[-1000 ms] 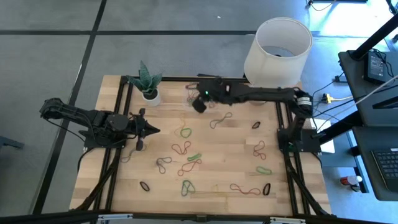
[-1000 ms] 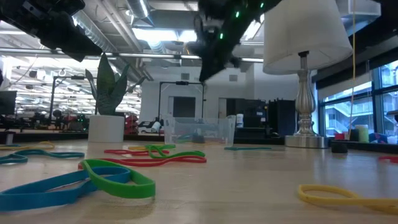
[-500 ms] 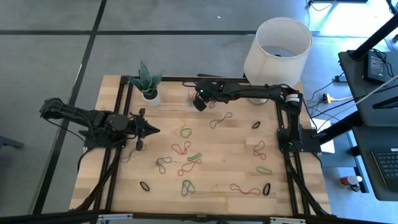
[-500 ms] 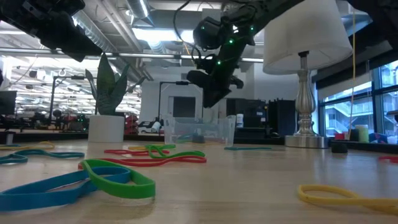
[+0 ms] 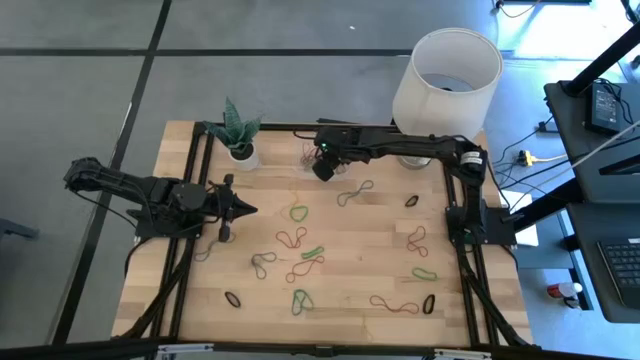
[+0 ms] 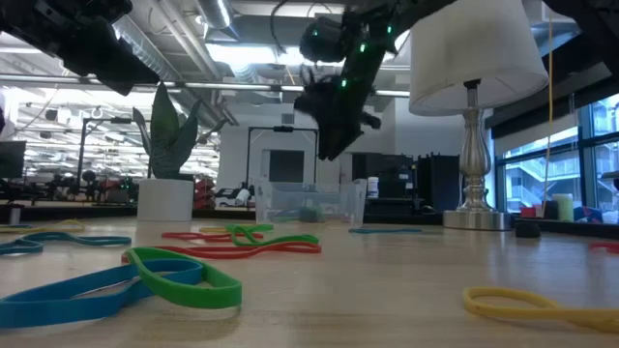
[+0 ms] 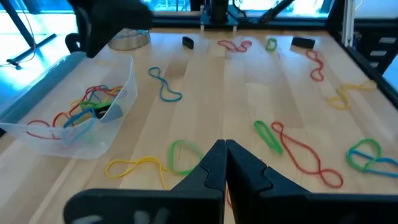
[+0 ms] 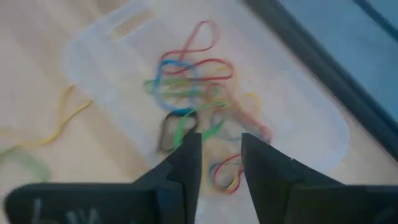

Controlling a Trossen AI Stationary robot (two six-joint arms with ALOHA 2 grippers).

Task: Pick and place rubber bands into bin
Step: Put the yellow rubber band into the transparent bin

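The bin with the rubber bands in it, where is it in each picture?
High view: the bin is at the table's far edge, by the right gripper.
Low view: the clear tray sits mid-picture, below the right gripper.
Left wrist view: at the left.
Right wrist view: fills the middle, beyond the open fingers.
Shared landmark: the lamp, beside the bin.

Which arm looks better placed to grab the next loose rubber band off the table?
Probably the left. The left gripper, shut and empty, sits low beside the loose rubber bands mid-table. The right gripper hangs open above the bin at the far edge, so it would have to travel back first.
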